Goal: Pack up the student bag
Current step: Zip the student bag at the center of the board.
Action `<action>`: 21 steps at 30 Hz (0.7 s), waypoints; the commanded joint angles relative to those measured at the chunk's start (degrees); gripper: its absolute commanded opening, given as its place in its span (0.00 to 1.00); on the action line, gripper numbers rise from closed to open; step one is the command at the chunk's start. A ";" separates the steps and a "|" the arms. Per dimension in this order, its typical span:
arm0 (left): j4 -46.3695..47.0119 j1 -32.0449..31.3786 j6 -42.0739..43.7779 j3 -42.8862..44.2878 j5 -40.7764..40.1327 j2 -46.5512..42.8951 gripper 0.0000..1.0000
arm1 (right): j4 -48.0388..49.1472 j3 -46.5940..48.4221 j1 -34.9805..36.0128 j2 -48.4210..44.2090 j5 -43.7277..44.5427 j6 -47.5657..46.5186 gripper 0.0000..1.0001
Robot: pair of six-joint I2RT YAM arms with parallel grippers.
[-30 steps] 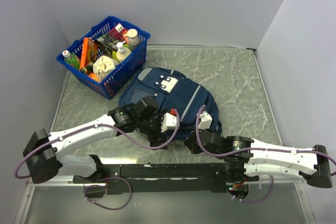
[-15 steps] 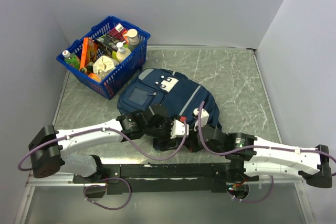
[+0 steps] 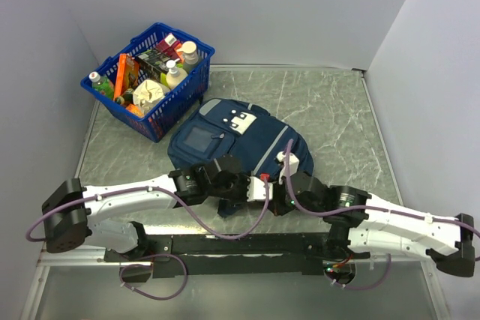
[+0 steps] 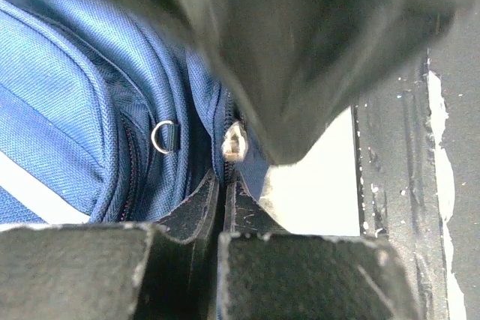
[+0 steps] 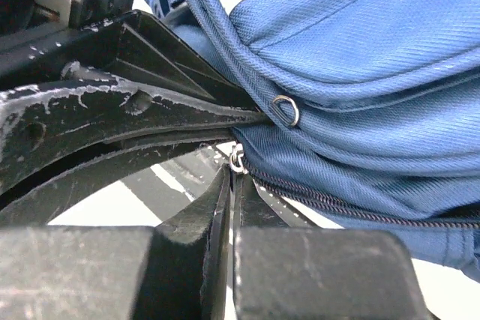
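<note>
The student bag, navy with a grey-blue front panel, lies flat in the middle of the table. Both grippers meet at its near edge. My left gripper is shut, its tips pinching the bag's fabric along the zip line just below a metal zip slider. A small metal ring sits to the left of the slider. My right gripper is shut with the zip pull at its fingertips. The zip teeth run off to the right. In each wrist view the other gripper blocks part of the scene.
A blue plastic basket holding bottles, boxes and other items stands at the back left, close to the bag's far corner. A black rail runs along the near edge between the arm bases. Walls close in the left, back and right sides.
My left gripper swung right along the bag's near edge to meet the right gripper and went from open to shut. The right arm shifted slightly, and the bag's near edge shifted.
</note>
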 commanded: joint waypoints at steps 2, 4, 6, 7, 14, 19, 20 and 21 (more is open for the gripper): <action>-1.67 0.76 2.90 -1.75 -5.59 -3.04 0.01 | -8.67 4.85 -7.71 -7.25 -4.90 0.69 0.00; -3.51 0.76 3.43 -1.66 -5.06 -3.48 0.01 | -12.29 4.76 -9.48 -8.91 -4.55 0.42 0.00; -6.85 0.76 4.92 -1.75 -4.36 -4.36 0.01 | -16.50 5.11 -10.98 -9.97 -2.63 0.25 0.00; -7.47 0.76 5.27 -1.92 -4.36 -4.80 0.01 | -17.48 5.46 -11.51 -10.76 -2.18 0.16 0.00; -16.09 0.85 6.69 -2.37 -3.04 -8.84 0.01 | -22.85 6.17 -16.52 -9.10 -2.43 -1.33 0.00; -17.94 1.11 5.45 -1.13 -2.86 -9.81 0.01 | -18.99 5.99 -17.31 -8.57 -5.16 -3.44 0.00; -17.68 1.11 5.37 -0.96 -2.95 -9.72 0.01 | -18.38 6.25 -17.31 -8.40 -6.21 -3.70 0.00; -17.50 1.20 5.28 -0.78 -3.12 -9.72 0.01 | -17.41 6.78 -17.31 -8.48 -7.70 -4.75 0.00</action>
